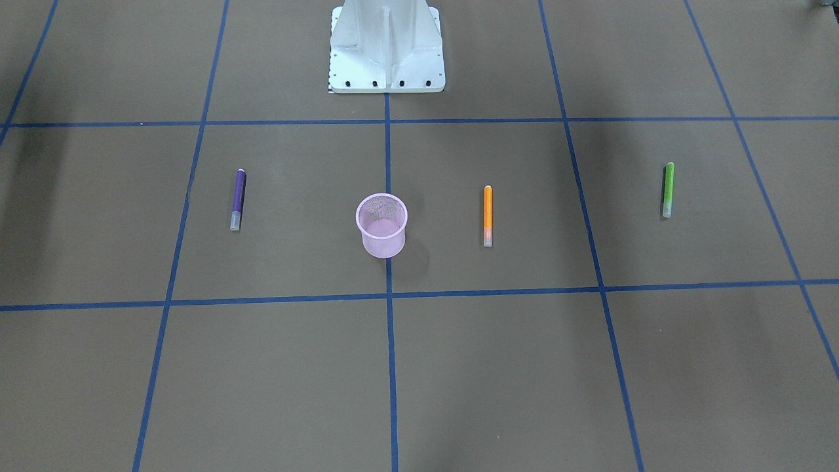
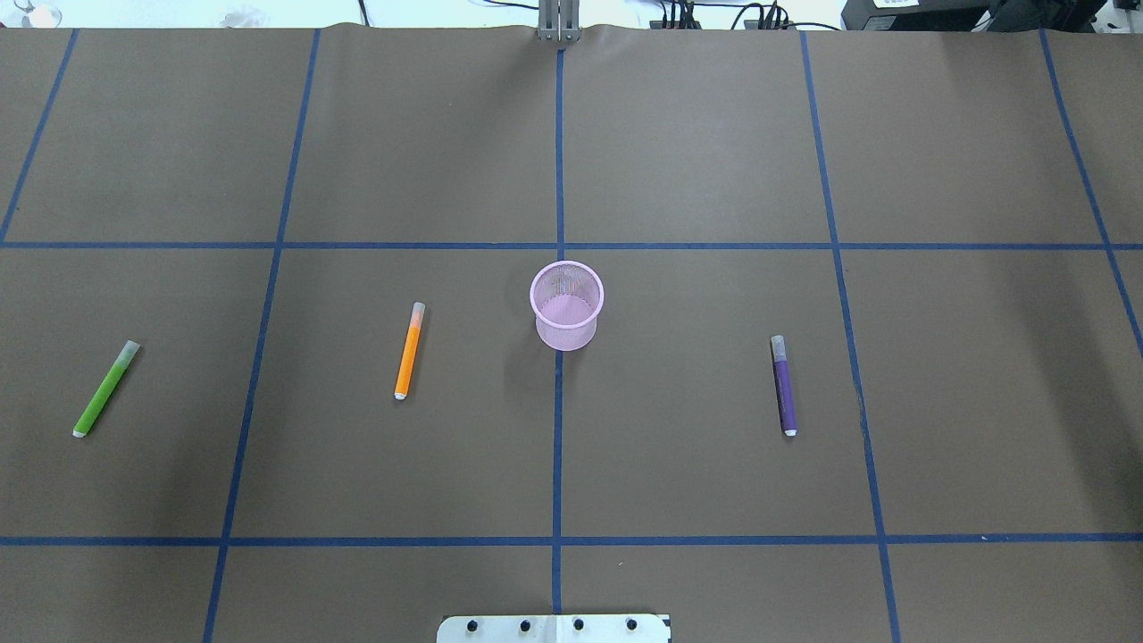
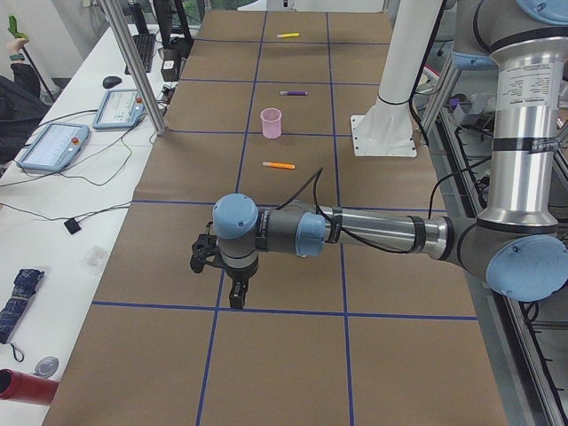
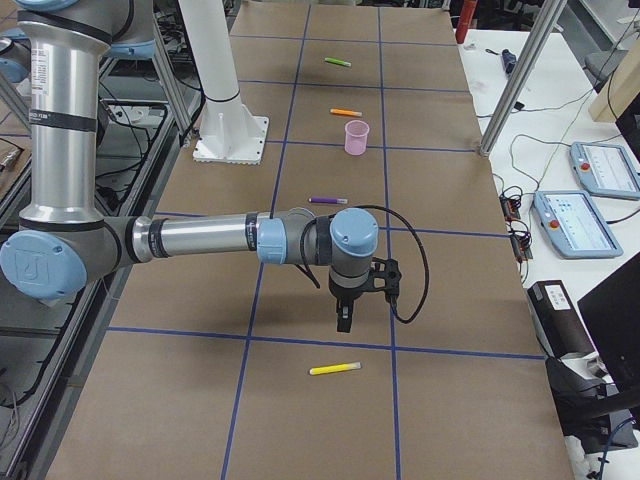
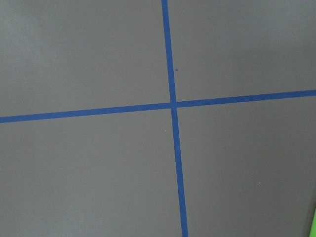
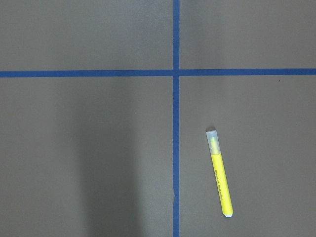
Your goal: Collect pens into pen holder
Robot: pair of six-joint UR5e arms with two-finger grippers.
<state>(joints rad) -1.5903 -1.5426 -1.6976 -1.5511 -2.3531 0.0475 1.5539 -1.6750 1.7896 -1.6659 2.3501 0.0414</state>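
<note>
Jaws on both arms show only side-on, so I cannot tell their gap. Right gripper [image 4: 343, 322] hangs near a yellow pen [image 4: 335, 369] lying crosswise toward the table's right end; pen holder [image 4: 357, 137] stands mid-table, past the purple pen [image 4: 327, 200]

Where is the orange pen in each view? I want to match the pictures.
Exterior front-facing: orange pen right of the pen holder.
Overhead exterior: orange pen left of the pen holder.
Exterior left: orange pen nearer than the pen holder.
Exterior right: orange pen beyond the pen holder.
Left wrist-mounted: not in it.
Right wrist-mounted: not in it.
Shared landmark: the pink pen holder.
</note>
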